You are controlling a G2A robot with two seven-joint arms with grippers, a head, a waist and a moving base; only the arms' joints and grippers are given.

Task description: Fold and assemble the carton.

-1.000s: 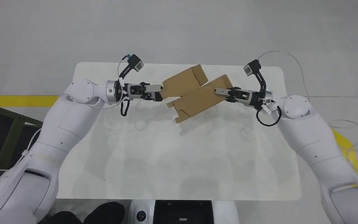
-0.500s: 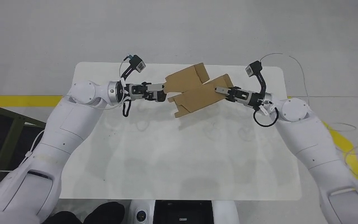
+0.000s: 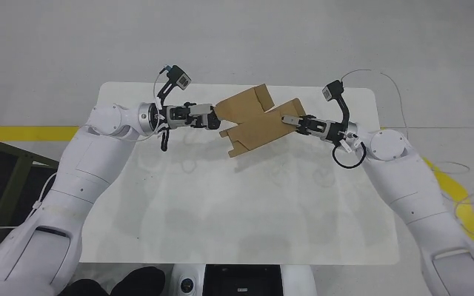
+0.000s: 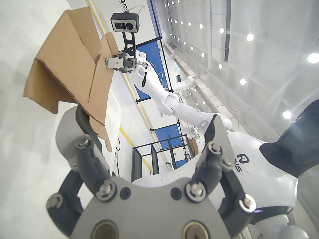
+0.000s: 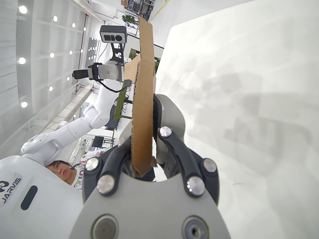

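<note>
A flat brown carton [image 3: 255, 118], partly folded with its flaps spread, hangs above the far half of the white table [image 3: 148, 222]. My right gripper [image 3: 290, 120] is shut on the carton's right end; in the right wrist view the cardboard [image 5: 143, 100] stands edge-on between that gripper's [image 5: 147, 118] fingers. My left gripper [image 3: 216, 120] sits at the carton's left edge and is open. In the left wrist view its [image 4: 147, 115] two fingers stand wide apart, and a corner of the carton [image 4: 67, 58] rests against one finger [image 4: 83, 123]. The right gripper [image 4: 117, 63] shows at the carton's far end.
The table's near half below the carton is bare white surface. A yellow floor line [image 3: 37, 133] runs past the table's left side. A cable [image 3: 385, 78] loops from the right wrist near the table's far right corner.
The left wrist has turned and its gripper has stayed at the carton's left edge. The carton has shifted slightly left and tilted a little. The right gripper keeps its hold.
</note>
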